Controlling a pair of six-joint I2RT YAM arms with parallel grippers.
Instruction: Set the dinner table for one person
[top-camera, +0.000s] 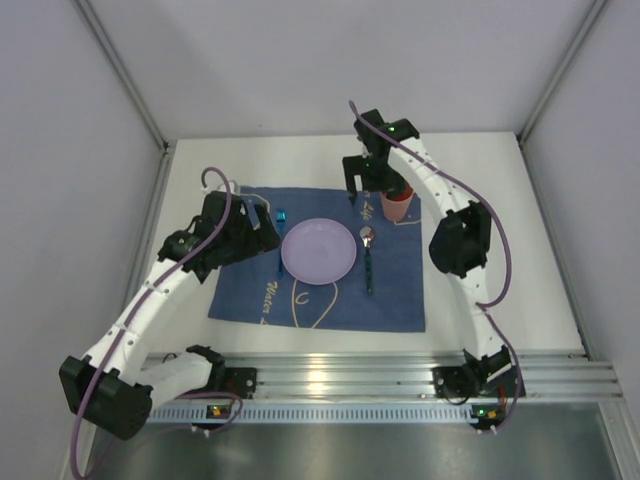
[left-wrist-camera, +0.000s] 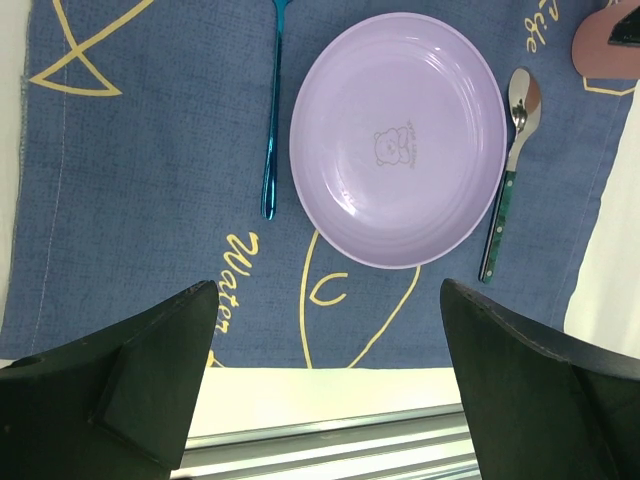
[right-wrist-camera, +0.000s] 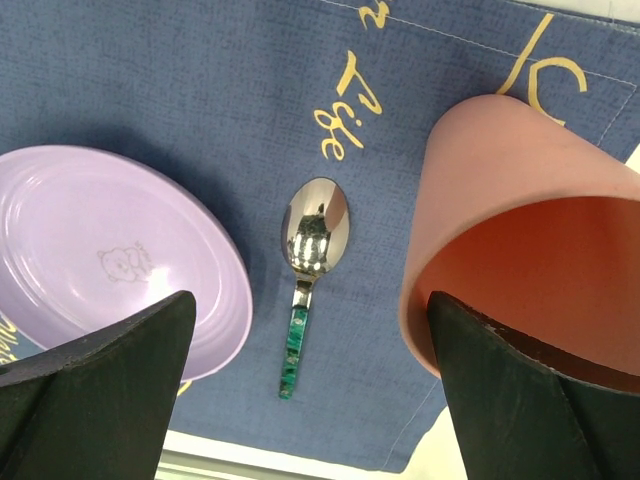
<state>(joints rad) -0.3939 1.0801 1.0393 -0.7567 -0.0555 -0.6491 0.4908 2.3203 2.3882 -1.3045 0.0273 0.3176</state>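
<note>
The white dinner table (top-camera: 490, 190) carries a blue mat (top-camera: 330, 300) with cream outlines. At the mat's middle lies a lilac plate (top-camera: 318, 250) (left-wrist-camera: 398, 140). A slim blue utensil (top-camera: 281, 245) (left-wrist-camera: 271, 130) lies left of the plate, and a green-handled spoon (top-camera: 368, 255) (right-wrist-camera: 313, 240) lies right of it. A pink cup (top-camera: 397, 205) (right-wrist-camera: 520, 250) stands upright at the mat's far right corner. My left gripper (top-camera: 268, 228) (left-wrist-camera: 328, 300) hangs open over the mat's left side, empty. The right gripper (top-camera: 362, 192) (right-wrist-camera: 310, 300) hovers open above the spoon, beside the cup and holding nothing.
A ridged aluminium rail (top-camera: 350, 375) (left-wrist-camera: 330, 440) runs along the table's near edge, where both arm bases are bolted. Grey walls and metal posts close in the left, right and back sides. Bare white tabletop (left-wrist-camera: 330, 395) borders the mat.
</note>
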